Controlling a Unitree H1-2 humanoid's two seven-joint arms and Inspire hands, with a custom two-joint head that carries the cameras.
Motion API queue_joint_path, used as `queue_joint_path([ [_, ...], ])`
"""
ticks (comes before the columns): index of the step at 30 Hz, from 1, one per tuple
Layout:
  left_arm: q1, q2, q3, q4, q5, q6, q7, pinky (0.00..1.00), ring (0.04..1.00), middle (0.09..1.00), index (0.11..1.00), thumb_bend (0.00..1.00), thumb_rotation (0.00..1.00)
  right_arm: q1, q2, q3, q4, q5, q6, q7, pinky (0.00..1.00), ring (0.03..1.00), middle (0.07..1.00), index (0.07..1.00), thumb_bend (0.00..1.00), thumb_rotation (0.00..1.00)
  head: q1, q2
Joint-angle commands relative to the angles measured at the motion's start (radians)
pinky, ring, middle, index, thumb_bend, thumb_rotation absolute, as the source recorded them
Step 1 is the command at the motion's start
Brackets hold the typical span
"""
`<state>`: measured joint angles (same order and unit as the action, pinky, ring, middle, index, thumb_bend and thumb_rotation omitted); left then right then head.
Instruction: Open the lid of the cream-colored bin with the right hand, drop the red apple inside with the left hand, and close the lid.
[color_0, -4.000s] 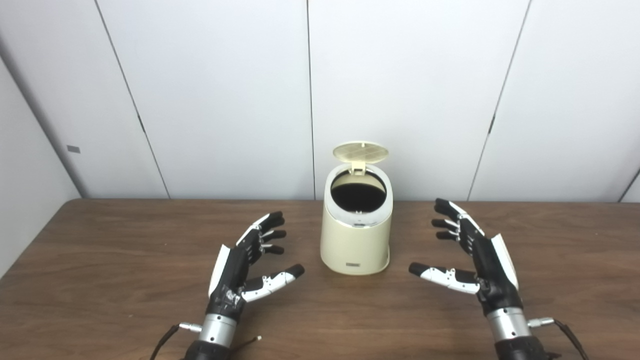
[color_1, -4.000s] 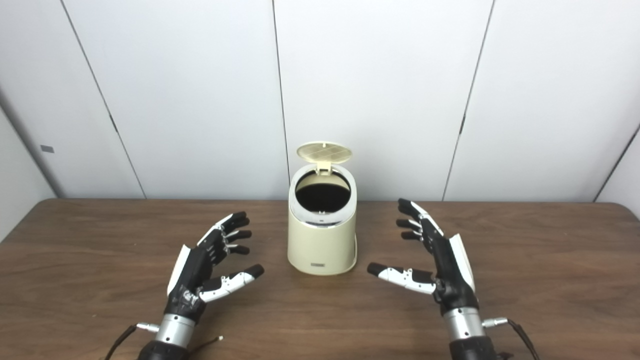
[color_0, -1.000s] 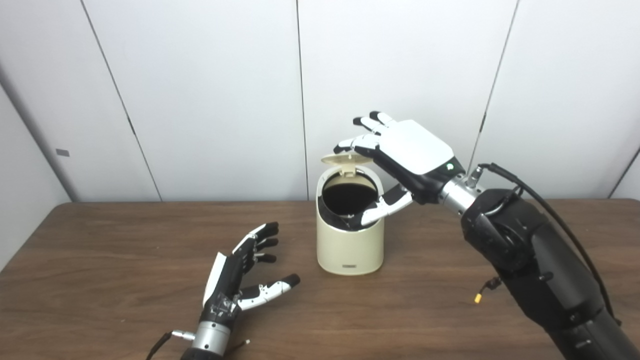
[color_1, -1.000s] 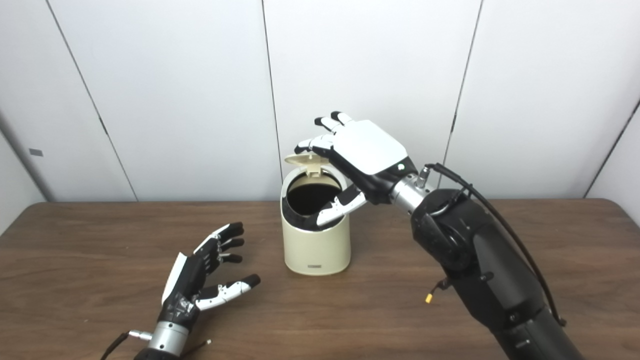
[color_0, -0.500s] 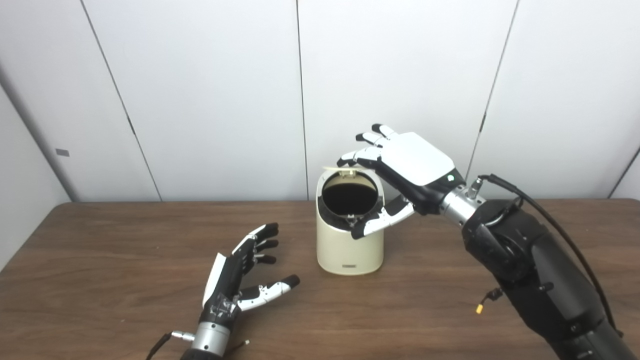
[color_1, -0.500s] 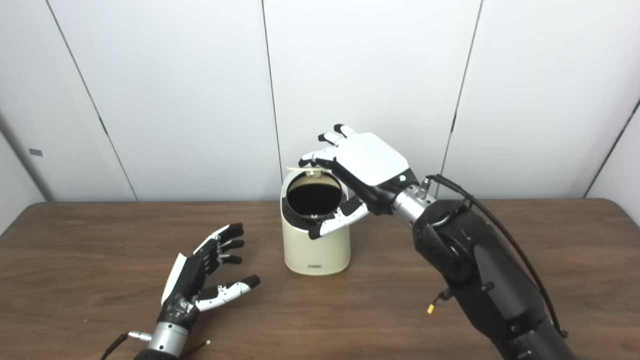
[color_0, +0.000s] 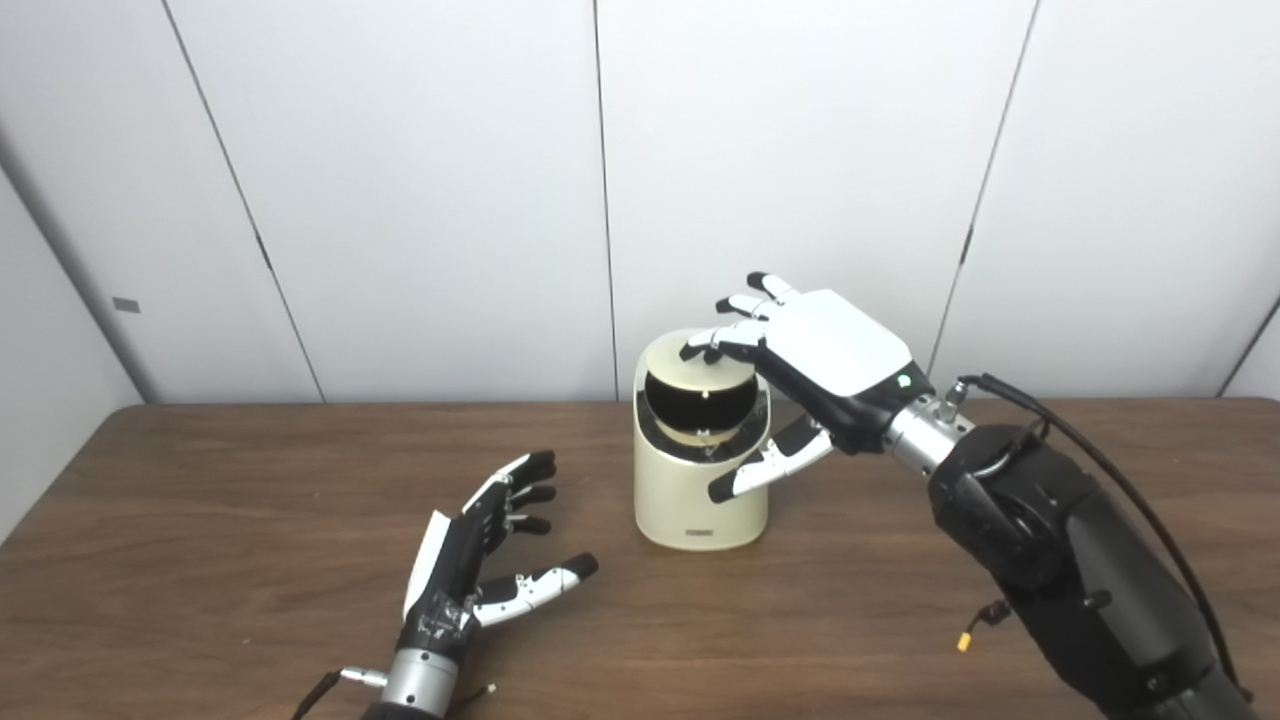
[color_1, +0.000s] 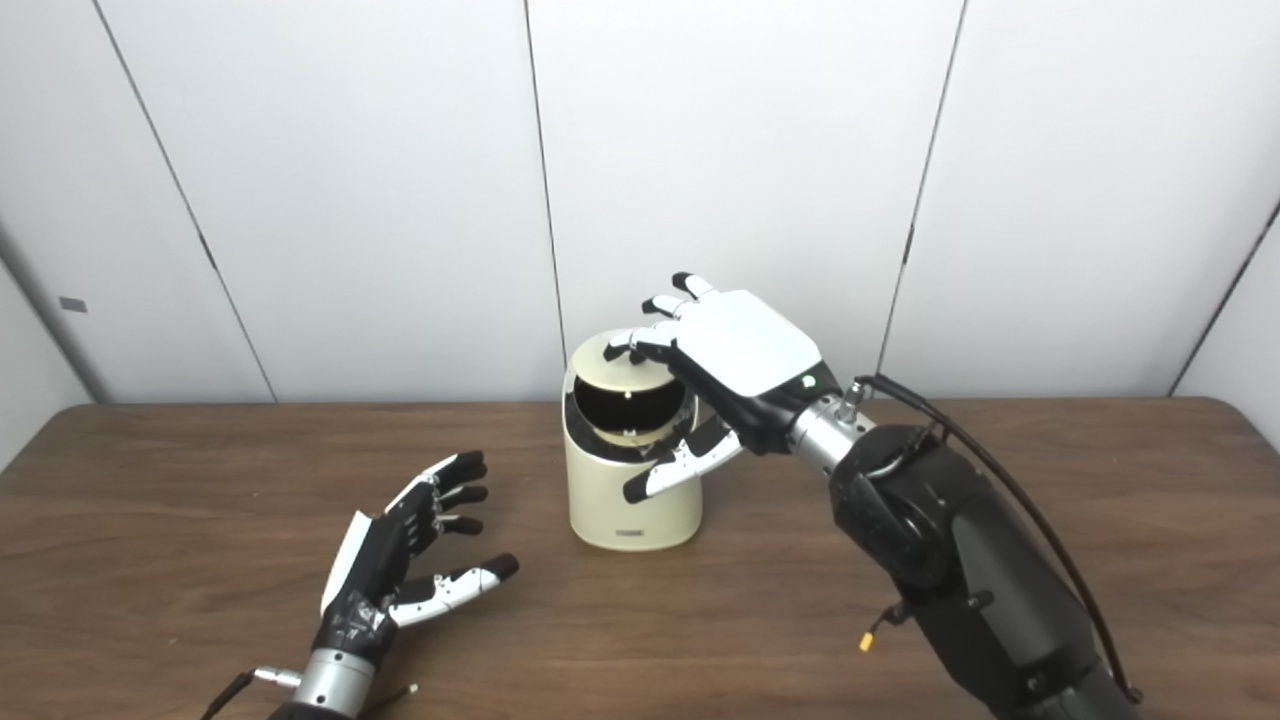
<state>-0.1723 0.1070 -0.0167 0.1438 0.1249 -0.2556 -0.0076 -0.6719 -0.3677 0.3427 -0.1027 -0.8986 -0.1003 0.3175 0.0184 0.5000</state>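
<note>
Near the far edge of the table (color_0: 200, 520), at its middle, the cream-colored bin (color_0: 700, 490) stands with its lid (color_0: 690, 352) partly lowered. Our right robot hand (color_0: 810, 360) rests spread fingertips on the lid, clamped on nothing; the left robot hand (color_0: 480, 560) lies open nearby. We see no apple. We judge the lid light, stiff plastic, best pressed on top near its front.

Right robot hand (color_0: 812, 362) raised, fingers spread; left (color_0: 470, 560) low, splayed.
</note>
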Motion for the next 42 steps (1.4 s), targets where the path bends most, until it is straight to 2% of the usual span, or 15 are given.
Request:
queue_joint_path([
  [1,-0.011,0.008,0.001,-0.033,0.003,-0.016,0.002,0.67,0.798,0.848,0.857,0.76,0.14,-0.032,-0.013,-0.010,-0.035,-0.008,-0.018,-0.018,1.00,0.893,0.720,0.770,0.83,0.62,0.001,0.000],
  [12,-0.012,0.007,0.002,-0.040,0.012,-0.001,0.008,0.67,0.796,0.844,0.855,0.76,0.14,-0.007,-0.006,-0.018,-0.064,-0.009,-0.034,-0.011,0.96,0.880,0.720,0.764,0.82,0.58,0.001,0.006],
  [17,-0.011,0.006,0.002,-0.042,0.008,0.001,0.005,0.68,0.803,0.848,0.857,0.76,0.13,-0.001,0.000,-0.017,-0.077,0.003,-0.027,0.007,1.00,0.896,0.732,0.768,0.81,0.60,0.001,0.006],
  [25,-0.010,0.007,0.003,-0.044,0.005,0.000,0.005,0.67,0.797,0.846,0.857,0.76,0.14,0.008,0.002,-0.015,-0.091,-0.005,-0.020,0.032,1.00,0.906,0.741,0.769,0.81,0.62,0.002,0.010],
  [42,-0.008,0.011,0.006,-0.049,0.004,-0.002,0.004,0.66,0.786,0.839,0.857,0.76,0.14,0.031,0.014,-0.018,-0.101,0.000,-0.004,0.071,1.00,0.910,0.741,0.773,0.81,0.58,0.002,0.021],
])
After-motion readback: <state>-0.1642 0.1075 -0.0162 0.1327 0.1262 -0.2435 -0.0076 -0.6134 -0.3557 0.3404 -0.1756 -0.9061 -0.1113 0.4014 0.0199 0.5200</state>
